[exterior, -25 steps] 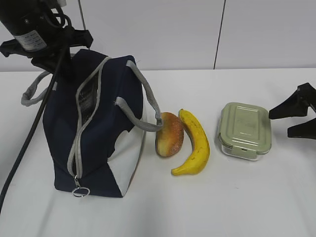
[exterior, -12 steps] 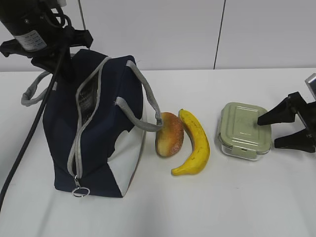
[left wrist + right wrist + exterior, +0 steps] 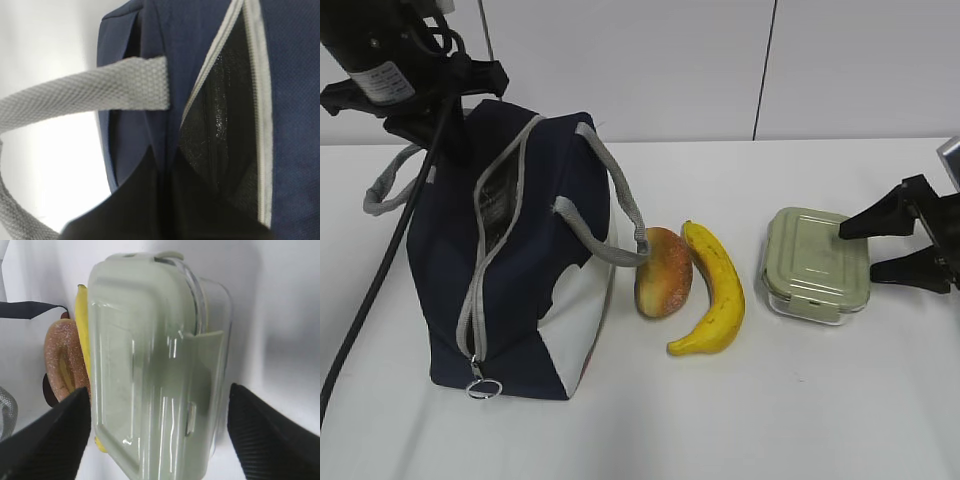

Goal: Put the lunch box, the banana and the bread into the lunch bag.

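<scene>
The lunch bag [image 3: 510, 260] stands on the white table [image 3: 770, 420], and everything else is placed from it. Its grey zipper [image 3: 480, 270] is undone along the top, leaving a dark slit, with the ring pull [image 3: 483, 388] hanging at the near bottom corner. One grey handle [image 3: 610, 215] drapes over the bag's right side and its loop reaches the bread [image 3: 662, 271], which lies just to the right of the bag. The banana [image 3: 712, 290] lies beside the bread on the side away from the bag, curving along it and seemingly touching it. The lunch box [image 3: 816, 264] sits farther right still, apart from the banana, lid up and flat on the table.

The right gripper [image 3: 866, 248] is at the far edge of the lunch box from the bag; its jaws are spread wide, and in the right wrist view one black fingertip [image 3: 47, 437] shows on each side of the box without touching it.

The left arm [image 3: 390, 60] hangs over the back top of the bag. The left wrist view looks down at the open zipper slit [image 3: 225, 140] and a grey strap [image 3: 90, 97]; the jaws there are closed.
</scene>
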Available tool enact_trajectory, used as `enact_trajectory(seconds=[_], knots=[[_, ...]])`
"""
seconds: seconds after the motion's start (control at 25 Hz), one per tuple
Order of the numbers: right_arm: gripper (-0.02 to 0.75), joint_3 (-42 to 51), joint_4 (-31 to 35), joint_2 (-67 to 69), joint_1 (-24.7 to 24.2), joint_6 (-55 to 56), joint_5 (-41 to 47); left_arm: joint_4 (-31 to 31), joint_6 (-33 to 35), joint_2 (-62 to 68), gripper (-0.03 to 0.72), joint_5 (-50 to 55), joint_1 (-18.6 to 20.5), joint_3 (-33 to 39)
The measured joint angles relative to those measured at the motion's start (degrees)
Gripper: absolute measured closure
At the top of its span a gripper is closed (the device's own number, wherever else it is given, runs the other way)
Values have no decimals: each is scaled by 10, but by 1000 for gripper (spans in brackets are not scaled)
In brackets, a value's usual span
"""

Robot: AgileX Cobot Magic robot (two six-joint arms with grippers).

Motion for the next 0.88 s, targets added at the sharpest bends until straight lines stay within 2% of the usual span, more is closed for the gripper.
enact_trajectory(seconds=[0.56, 0.88], knots=[[138, -18, 20, 65, 12, -9, 41, 0, 0, 0, 687, -1, 0, 0], [251, -18, 27, 75, 12, -9, 52, 0, 0, 0, 687, -2, 0, 0]])
